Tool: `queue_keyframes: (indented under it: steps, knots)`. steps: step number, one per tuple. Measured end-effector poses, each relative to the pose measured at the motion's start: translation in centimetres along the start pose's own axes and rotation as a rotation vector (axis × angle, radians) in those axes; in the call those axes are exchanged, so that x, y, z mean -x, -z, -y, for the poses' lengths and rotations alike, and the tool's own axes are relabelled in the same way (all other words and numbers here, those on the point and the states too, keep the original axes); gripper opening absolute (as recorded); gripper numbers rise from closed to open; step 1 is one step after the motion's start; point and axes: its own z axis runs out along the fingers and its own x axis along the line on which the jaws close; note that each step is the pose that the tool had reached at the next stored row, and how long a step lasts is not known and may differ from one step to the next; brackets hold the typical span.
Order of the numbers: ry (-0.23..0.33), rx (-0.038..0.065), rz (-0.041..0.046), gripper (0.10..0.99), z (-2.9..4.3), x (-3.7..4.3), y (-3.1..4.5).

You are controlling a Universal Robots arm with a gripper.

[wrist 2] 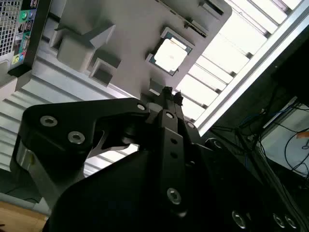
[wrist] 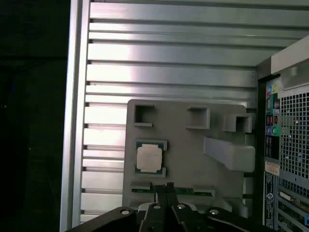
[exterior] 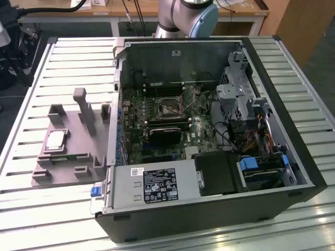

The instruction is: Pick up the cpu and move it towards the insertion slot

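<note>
The cpu [exterior: 56, 140] lies flat, silver top up, in a recess of a grey fixture plate [exterior: 78, 151] on the slatted table, at the exterior view's left of the open computer case. The insertion slot [exterior: 168, 109] is the square socket with a metal frame on the motherboard inside the case. In both wrist views my gripper [wrist: 167, 186] [wrist 2: 169, 93] hangs well above the fixture with its fingertips together and nothing between them. The cpu [wrist: 148, 158] [wrist 2: 170, 55] shows a short way off from the tips.
A grey post [exterior: 84, 110] stands up from the fixture near the cpu. A green memory stick [wrist: 203, 192] lies across the fixture beside the cpu. The case wall [exterior: 112, 130], a black finned block [exterior: 166, 133], a power supply [exterior: 157, 184] and a drive cage [exterior: 246, 99] surround the socket.
</note>
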Motion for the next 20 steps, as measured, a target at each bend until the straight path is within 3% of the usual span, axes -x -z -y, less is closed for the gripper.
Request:
queue_keyframes:
  steps: [12, 20]
  knots:
    - [0.0, 0.0, -0.0001, 0.102, 0.0, 0.0, 0.0]
    - [0.0, 0.0, 0.0001, 0.102, 0.04, 0.0, -1.11]
